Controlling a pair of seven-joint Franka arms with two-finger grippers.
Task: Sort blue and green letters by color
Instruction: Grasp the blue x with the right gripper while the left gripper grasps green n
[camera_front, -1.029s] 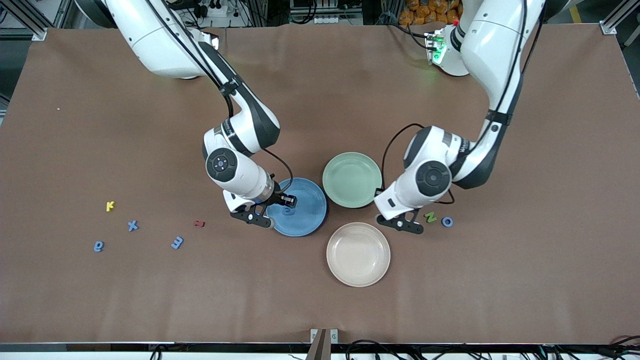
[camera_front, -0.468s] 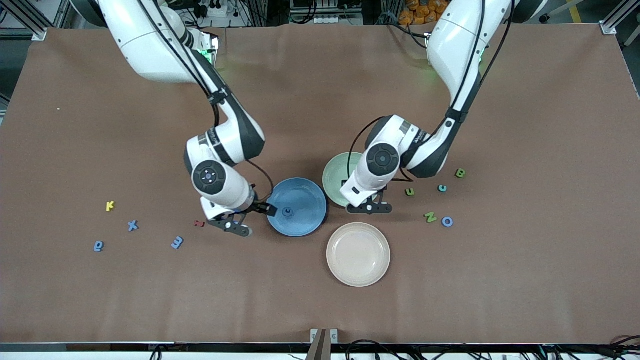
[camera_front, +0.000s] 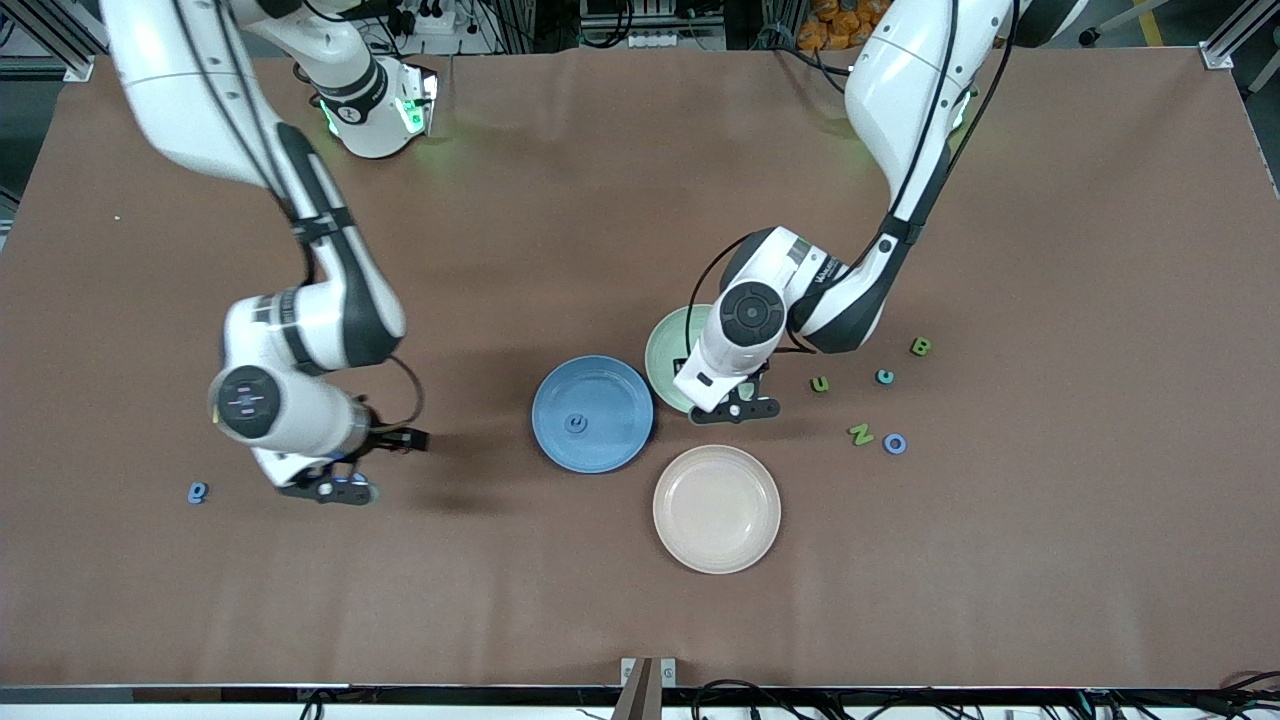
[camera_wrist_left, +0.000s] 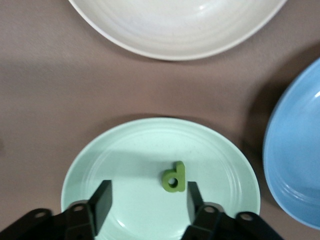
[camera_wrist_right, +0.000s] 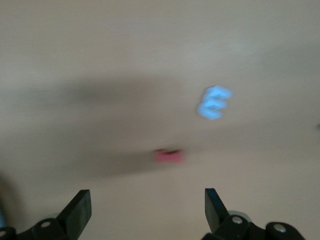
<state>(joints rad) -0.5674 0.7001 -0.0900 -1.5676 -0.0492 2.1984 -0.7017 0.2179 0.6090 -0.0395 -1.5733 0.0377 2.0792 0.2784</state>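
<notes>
- The cream plate (camera_front: 716, 508) lay nearest the front camera, holding nothing
- A blue letter (camera_front: 197, 491) lay toward the right arm's end of the table, just beside the right gripper (camera_front: 340, 489), which hung low over bare table; its wrist view showed the jaws wide apart with nothing between them, and a blue E (camera_wrist_right: 213, 102) and a small red letter (camera_wrist_right: 169, 155) lying on the table ahead of them
- The blue plate (camera_front: 592, 413) held one blue letter (camera_front: 575, 423) near its middle
- A green N (camera_front: 860, 434) and a blue O (camera_front: 894, 443) lay just beside each other toward the left arm's end of the table, with a green U (camera_front: 819, 384), a small teal letter (camera_front: 884, 376) and a green B (camera_front: 921, 346) farther from the camera
- The left gripper (camera_wrist_left: 146, 200) hovered over the green plate (camera_wrist_left: 100, 165); its jaws stood apart, gripping nothing, with a green letter (camera_wrist_left: 174, 177) on the plate between them, nearer one finger
- My judgement: the letters were light, stiff and chunky, so they should tolerate a firm pinch across the flat sides, though such small pieces could easily skid or tip
- The front view hid the green letter under the left arm, and the E and red letter under the right arm; only the wrist views showed them. Only the front view showed the loose letters' spread
</notes>
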